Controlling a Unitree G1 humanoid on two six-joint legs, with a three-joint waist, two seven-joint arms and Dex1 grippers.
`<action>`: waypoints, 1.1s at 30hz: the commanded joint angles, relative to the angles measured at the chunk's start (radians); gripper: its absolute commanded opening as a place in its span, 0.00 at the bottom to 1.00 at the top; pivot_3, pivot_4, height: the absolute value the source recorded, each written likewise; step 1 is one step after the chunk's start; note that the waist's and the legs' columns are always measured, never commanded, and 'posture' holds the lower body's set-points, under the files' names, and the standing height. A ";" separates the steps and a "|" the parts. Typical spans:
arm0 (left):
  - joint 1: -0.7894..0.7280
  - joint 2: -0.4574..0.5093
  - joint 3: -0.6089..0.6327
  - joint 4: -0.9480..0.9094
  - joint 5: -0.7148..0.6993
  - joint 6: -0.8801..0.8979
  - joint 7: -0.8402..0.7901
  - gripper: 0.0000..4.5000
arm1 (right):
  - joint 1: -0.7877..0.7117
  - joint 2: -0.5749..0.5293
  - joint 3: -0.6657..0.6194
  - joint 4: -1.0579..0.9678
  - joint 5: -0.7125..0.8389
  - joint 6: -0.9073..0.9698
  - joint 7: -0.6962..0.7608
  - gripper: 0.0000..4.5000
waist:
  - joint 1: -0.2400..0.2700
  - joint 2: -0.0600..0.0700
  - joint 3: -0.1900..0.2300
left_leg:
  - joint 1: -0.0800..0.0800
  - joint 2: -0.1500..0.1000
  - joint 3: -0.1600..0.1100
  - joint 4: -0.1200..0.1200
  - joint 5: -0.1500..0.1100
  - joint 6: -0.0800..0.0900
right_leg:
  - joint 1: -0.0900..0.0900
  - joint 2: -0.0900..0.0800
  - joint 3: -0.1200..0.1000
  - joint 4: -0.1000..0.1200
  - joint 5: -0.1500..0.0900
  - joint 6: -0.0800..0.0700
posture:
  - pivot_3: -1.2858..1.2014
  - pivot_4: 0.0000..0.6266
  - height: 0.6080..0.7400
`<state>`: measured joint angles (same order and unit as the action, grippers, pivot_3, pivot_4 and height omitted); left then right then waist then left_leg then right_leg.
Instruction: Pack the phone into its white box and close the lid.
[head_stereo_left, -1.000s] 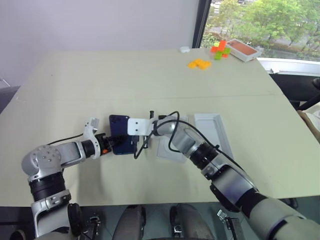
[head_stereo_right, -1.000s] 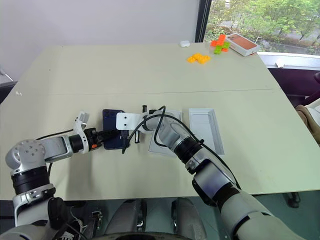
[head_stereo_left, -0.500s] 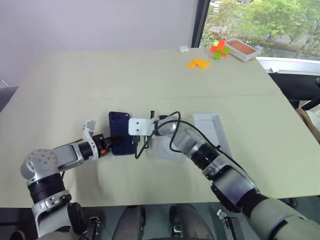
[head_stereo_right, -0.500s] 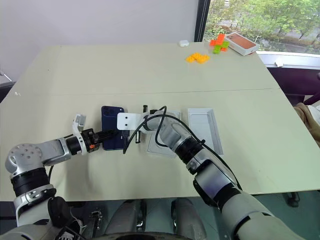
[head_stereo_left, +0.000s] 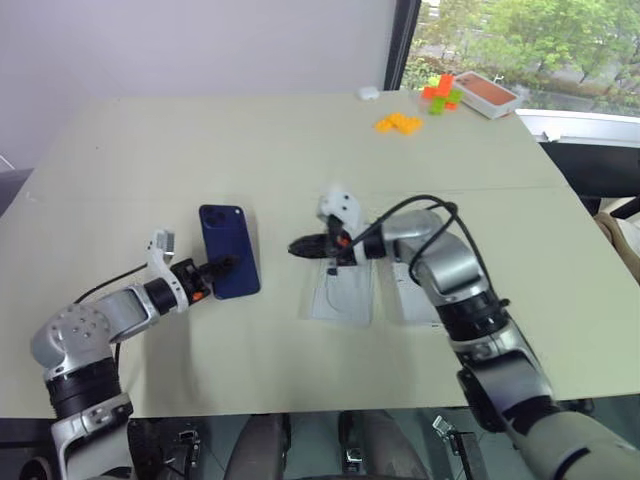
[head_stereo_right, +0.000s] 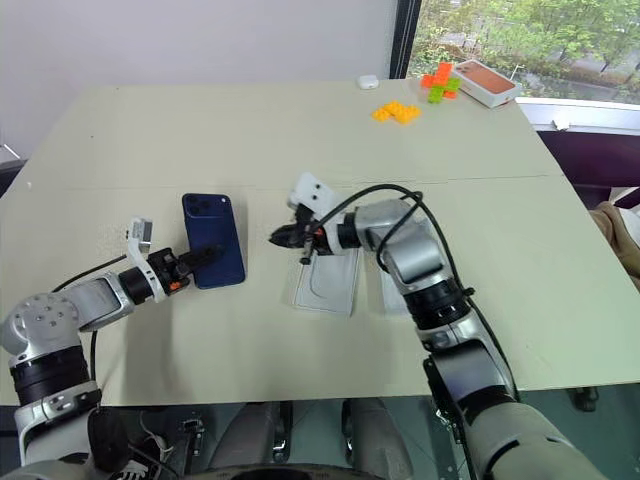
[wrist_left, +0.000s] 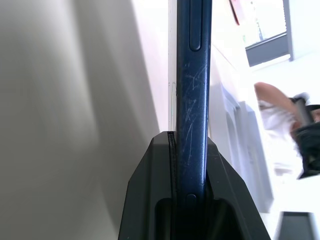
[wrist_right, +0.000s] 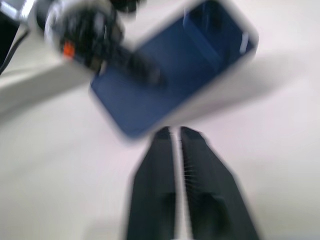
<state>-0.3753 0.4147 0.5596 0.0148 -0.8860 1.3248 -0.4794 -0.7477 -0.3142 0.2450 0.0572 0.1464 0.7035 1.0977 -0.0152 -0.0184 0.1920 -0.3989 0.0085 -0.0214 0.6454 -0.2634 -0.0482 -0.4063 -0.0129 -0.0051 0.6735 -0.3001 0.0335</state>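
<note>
Now orange blocks far bk on table, nothing blocking phone.

Both arms are showing silver-grey rounded shells joined by black ribbed segments. Each hand, the left hand and the right hand, is carrying slim black fingers, an orange mark, a white bracket and a looping black cable.

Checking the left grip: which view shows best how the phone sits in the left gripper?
Left wrist view: the phone stands edge-on, clamped between the left gripper fingers. The eye views show the phone's back partly covered by a left gripper finger, reaching in over one long side. The right wrist view shows the grip blurred, beyond the right gripper.
</note>
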 joint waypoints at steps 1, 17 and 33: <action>-0.008 0.039 -0.023 -0.028 -0.035 0.010 -0.029 0.00 | 0.029 -0.115 0.007 -0.134 0.043 -0.003 0.075 0.53 | 0.000 0.000 0.000 | -0.002 0.000 0.000 0.000 0.000 0.000 | -0.002 0.000 0.000 0.000 0.000 0.000 | 0.52 0.24 1.00; -0.020 0.067 -0.074 -0.010 -0.047 -0.007 -0.019 0.00 | 0.207 -0.368 0.239 -0.305 -0.122 -0.160 0.047 0.83 | 0.002 -0.001 0.000 | -0.009 0.001 0.000 0.002 -0.001 0.002 | -0.006 0.002 -0.001 -0.004 0.000 0.001 | 0.52 0.24 1.00; 0.021 0.113 -0.116 0.063 -0.018 -0.092 -0.092 0.00 | 0.206 -0.332 0.278 -0.245 -0.216 -0.259 0.010 0.16 | -0.003 -0.002 -0.001 | 0.009 0.002 0.000 0.003 -0.001 0.002 | 0.012 0.003 -0.001 -0.003 0.000 0.001 | 0.52 0.24 1.00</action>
<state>-0.3588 0.5088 0.4470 0.0775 -0.9140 1.2508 -0.5611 -0.5456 -0.6599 0.4971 -0.2169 -0.0477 0.4352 1.1210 -0.0183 -0.0200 0.1914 -0.3892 0.0104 -0.0217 0.6479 -0.2641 -0.0463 -0.3940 -0.0099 -0.0064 0.6703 -0.2993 0.0339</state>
